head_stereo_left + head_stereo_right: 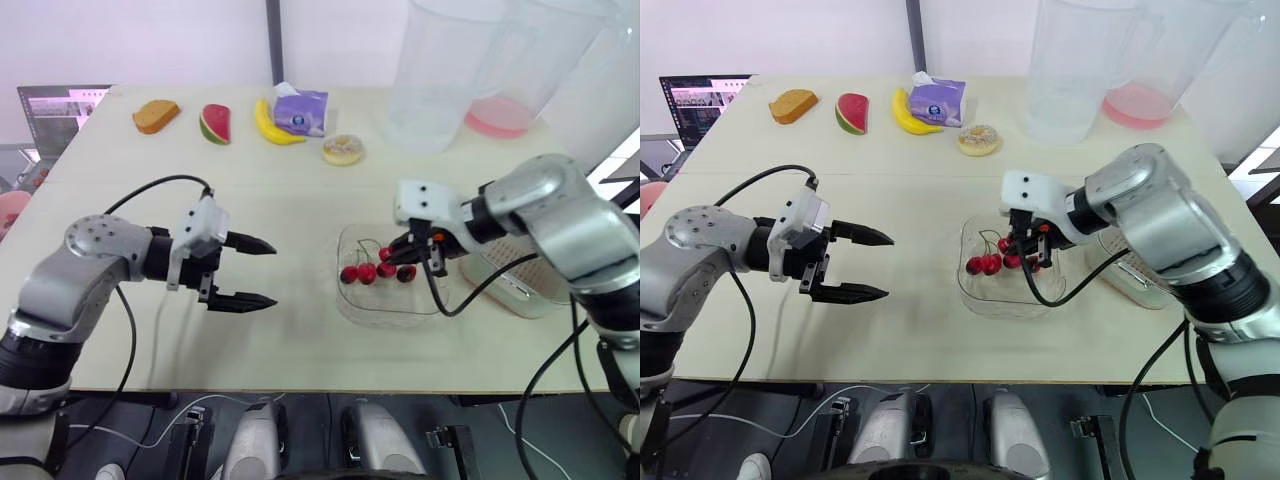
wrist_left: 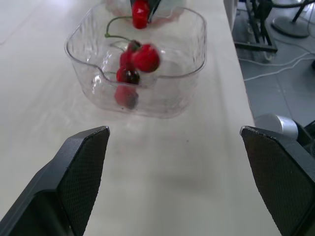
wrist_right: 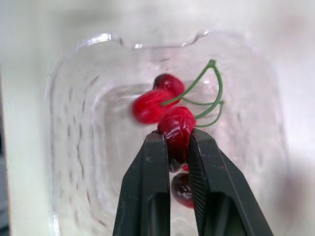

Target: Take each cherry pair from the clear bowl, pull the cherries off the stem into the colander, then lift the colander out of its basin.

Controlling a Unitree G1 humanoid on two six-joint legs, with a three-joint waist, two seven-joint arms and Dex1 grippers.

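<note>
- The pale wooden counter (image 1: 300,200) carries a clear bowl (image 1: 385,305) near its front edge, with cherries (image 1: 367,272) on green stems inside.
- The right tool (image 3: 177,137) reaches into the bowl, its fingers clamped on one cherry (image 3: 176,125).
- The left tool (image 1: 272,274) hovers over bare counter, well left of the bowl, fingers spread wide.
- The colander (image 1: 510,272) sits in its basin (image 1: 530,303) just right of the bowl, partly hidden by the right arm.
- Along the far edge lie bread (image 1: 156,115), a watermelon slice (image 1: 215,123), a banana (image 1: 270,125), a tissue pack (image 1: 301,110), a donut (image 1: 343,149) and two pitchers (image 1: 440,70).
- A laptop screen (image 1: 55,110) stands off the left corner, and cables trail over the grey floor (image 2: 275,64).
</note>
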